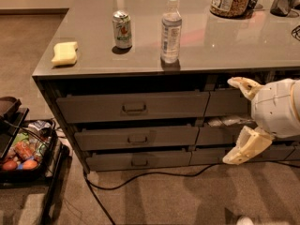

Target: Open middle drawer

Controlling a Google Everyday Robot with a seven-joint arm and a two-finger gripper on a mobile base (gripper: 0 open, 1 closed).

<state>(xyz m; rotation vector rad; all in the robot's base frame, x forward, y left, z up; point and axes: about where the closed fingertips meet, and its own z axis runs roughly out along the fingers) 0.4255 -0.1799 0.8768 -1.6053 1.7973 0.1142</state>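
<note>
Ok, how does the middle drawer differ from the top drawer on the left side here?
The top drawer has a taller front; the middle drawer has a slimmer one. The top drawer sits just under the counter, the middle drawer below it. Both are grey with one small centre pull. The pincer, open, hangs to their right, touching neither.

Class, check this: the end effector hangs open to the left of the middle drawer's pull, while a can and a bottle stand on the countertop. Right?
Wrong side. The camera view shows the end effector hanging open to the right of the pull on the middle drawer, not the left. The can and the bottle stand on the countertop.
</note>
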